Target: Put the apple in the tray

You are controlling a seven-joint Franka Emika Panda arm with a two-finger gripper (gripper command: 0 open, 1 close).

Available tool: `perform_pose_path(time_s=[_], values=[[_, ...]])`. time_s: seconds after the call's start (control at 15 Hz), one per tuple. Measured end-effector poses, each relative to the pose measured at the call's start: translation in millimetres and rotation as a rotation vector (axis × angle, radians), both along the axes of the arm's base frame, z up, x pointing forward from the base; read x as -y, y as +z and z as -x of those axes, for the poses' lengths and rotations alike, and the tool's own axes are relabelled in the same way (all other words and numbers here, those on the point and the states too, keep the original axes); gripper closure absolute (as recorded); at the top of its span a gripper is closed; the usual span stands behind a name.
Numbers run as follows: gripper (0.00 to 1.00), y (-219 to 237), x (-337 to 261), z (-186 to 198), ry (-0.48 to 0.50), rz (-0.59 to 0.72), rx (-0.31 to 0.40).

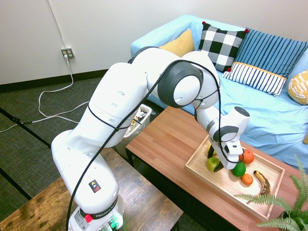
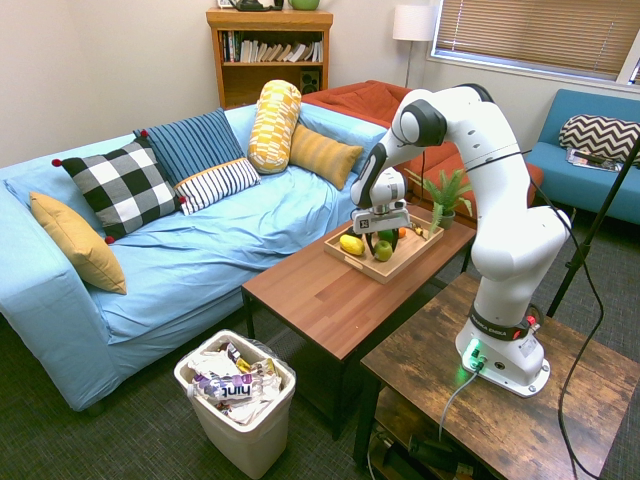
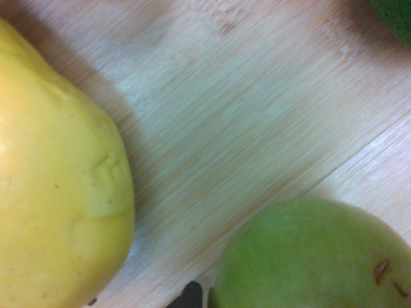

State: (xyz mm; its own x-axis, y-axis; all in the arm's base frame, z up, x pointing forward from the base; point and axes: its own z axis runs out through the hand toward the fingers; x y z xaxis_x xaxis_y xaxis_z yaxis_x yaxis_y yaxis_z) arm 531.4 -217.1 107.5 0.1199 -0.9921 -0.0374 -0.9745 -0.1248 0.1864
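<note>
The yellow-green apple rests on the floor of the light-wood tray at its end nearest the bare table. My gripper points down right over the apple, at the apple's own height. The wrist view shows the apple very close, lying on the tray floor.
An oblong yellow fruit lies beside the apple. A dark green fruit, two oranges and a browned banana fill the tray's other half. The tray sits on a reddish-brown table; a potted plant stands past it.
</note>
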Motion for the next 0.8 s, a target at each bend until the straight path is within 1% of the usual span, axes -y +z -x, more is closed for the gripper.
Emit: perform_pose_path(time_s=[0.13,0.27,0.53,0.8], values=[[0.0,-1.1,4.5,2.5,0.002,-0.004,0.011],[0.0,10.7,12.4,1.6,0.003,-0.001,0.035],[0.0,68.8,22.1,7.1,0.016,0.003,0.111],[0.0,129.9,22.9,26.5,0.027,0.002,0.179]])
